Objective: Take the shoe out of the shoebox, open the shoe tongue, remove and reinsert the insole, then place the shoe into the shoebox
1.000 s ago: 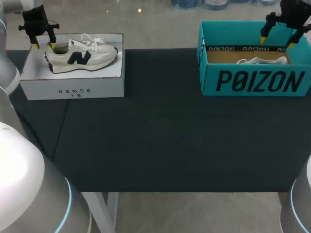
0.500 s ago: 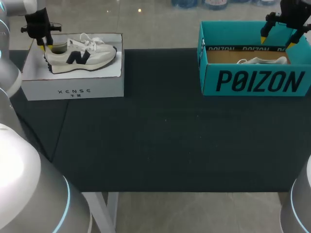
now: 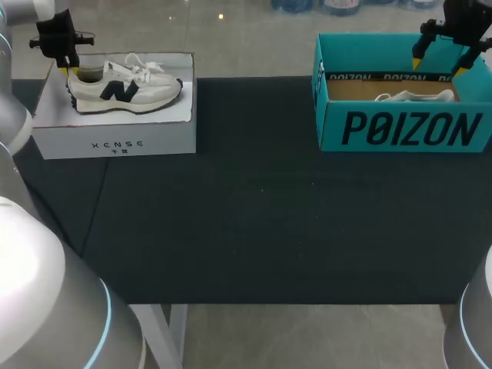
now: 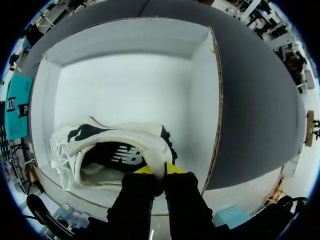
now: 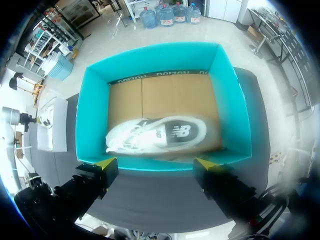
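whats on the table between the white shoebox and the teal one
Nothing. In the head view, the stretch of dark table between the white shoebox and the teal shoebox is bare.

Shoe (image 3: 123, 86) slightly farther left

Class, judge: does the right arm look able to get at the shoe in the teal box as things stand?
Likely yes: the right gripper hangs open above the lidless teal box, and the shoe lies uncovered on its floor.
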Controlling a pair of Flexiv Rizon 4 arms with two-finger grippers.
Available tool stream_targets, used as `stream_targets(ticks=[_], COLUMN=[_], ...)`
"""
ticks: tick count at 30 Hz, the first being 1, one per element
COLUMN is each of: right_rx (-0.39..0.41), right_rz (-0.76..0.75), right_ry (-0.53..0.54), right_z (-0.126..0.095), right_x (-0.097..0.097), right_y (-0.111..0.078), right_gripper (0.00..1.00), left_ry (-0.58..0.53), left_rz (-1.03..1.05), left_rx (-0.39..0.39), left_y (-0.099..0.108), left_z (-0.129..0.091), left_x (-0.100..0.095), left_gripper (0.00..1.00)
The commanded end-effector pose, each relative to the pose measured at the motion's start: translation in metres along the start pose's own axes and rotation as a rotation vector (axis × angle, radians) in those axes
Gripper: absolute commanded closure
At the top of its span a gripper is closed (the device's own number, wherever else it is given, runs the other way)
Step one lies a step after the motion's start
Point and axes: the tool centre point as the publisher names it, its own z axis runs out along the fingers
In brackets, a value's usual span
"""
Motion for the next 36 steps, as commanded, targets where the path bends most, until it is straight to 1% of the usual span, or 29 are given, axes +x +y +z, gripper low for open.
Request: stream_targets(ticks=[1,5,9,12,15,17,20,26,29,31,36], right_rx=[0.001,0.001,0.001,0.001,0.001,0.001,0.001,0.001,0.001,0.001,0.001], right_rz=[0.0,0.0,0.0,0.0,0.0,0.0,0.0,0.0,0.0,0.0,0.0], right_ry=[-0.001,-0.001,-0.001,-0.001,-0.001,-0.001,-0.001,-0.001,-0.001,-0.001,-0.001], right_z=[0.0,0.0,0.0,0.0,0.0,0.0,0.0,0.0,0.0,0.0,0.0], right_x=[0.0,0.0,0.0,0.0,0.0,0.0,0.0,0.0,0.0,0.0,0.0], right_y=[0.0,0.0,0.0,0.0,0.0,0.0,0.0,0.0,0.0,0.0,0.0], right_gripper=[0.0,0.0,0.0,0.0,0.0,0.0,0.0,0.0,0.0,0.0,0.0], left_ry=[-0.015,-0.034,-0.047,-0.049,-0.042,-0.047,-0.062,-0.075,-0.068,-0.074,-0.096], left_rz=[-0.004,-0.012,-0.025,-0.032,-0.032,-0.025,-0.003,0.055,0.089,0.1,0.127], left_rx=[-0.029,-0.064,-0.103,-0.133,-0.169,-0.186,-0.217,-0.256,-0.276,-0.277,-0.285], left_y=[-0.012,-0.018,-0.032,-0.049,-0.07,-0.092,-0.126,-0.195,-0.232,-0.251,-0.305], left_z=[-0.026,-0.051,-0.081,-0.105,-0.127,-0.142,-0.158,-0.174,-0.175,-0.173,-0.16], left_x=[0.001,-0.001,-0.006,-0.01,-0.02,-0.029,-0.048,-0.094,-0.122,-0.139,-0.179], left_gripper=[1.0,1.0,1.0,1.0,1.0,1.0,1.0,1.0,1.0,1.0,1.0])
